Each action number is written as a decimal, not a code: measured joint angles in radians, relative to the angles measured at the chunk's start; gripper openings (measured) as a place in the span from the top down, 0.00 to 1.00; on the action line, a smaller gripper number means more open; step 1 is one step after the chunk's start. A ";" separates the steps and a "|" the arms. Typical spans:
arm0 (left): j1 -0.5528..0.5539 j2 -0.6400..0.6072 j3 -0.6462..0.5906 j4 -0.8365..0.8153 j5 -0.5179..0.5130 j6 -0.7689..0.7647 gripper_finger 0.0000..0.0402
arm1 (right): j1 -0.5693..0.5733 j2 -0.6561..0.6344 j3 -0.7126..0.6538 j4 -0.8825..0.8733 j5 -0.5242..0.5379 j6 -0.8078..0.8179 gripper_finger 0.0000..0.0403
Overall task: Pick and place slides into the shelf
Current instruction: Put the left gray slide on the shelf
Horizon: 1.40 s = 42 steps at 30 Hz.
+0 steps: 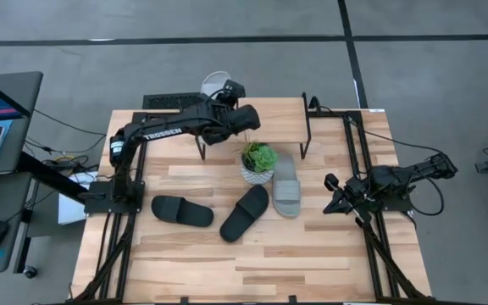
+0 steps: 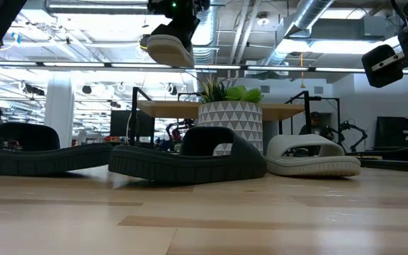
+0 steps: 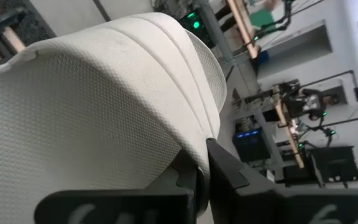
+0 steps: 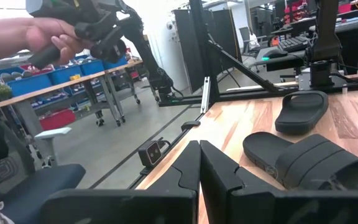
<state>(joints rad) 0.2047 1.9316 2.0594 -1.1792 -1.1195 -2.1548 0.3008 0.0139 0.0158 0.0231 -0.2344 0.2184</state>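
Note:
My left gripper [image 1: 225, 91] is raised over the far edge of the shelf [image 1: 278, 123] and is shut on a light grey slide [image 1: 213, 84]. In the low view that slide [image 2: 168, 47] hangs high above the shelf's plank top [image 2: 289, 110]. A second light grey slide [image 1: 286, 186] and two black slides [image 1: 182, 210] [image 1: 244, 213] lie sole-down on the tabletop. My right gripper [image 1: 332, 200] rests shut at the table's right side, touching nothing. My left gripper pinches the light grey slide between its two fingers [image 3: 225, 171], by the grooved wide strap [image 3: 194, 93]. The slide itself hides the exact place of contact. The slide is lifted clear of table and shelf, tilted, and fills the wrist view.
A potted plant in a white patterned pot [image 1: 258, 163] stands in front of the shelf, between the slides on the table. A keyboard [image 1: 172, 101] lies beyond the table's far edge. In the right wrist view a person's hand [image 4: 39, 31] holds a device in the room behind.

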 joint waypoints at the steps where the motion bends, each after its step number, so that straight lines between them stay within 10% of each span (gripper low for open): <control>1: 0.005 0.000 0.000 0.000 0.007 0.000 1.00 | 0.000 0.000 0.000 0.000 0.000 0.000 1.00; 42: 0.092 0.083 -0.035 -0.035 0.141 -0.002 1.00 | 0.000 -0.001 0.000 0.000 0.000 0.000 1.00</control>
<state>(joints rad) 0.2965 2.0148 2.0247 -1.2137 -0.9784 -2.1568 0.3006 0.0128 0.0158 0.0232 -0.2346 0.2184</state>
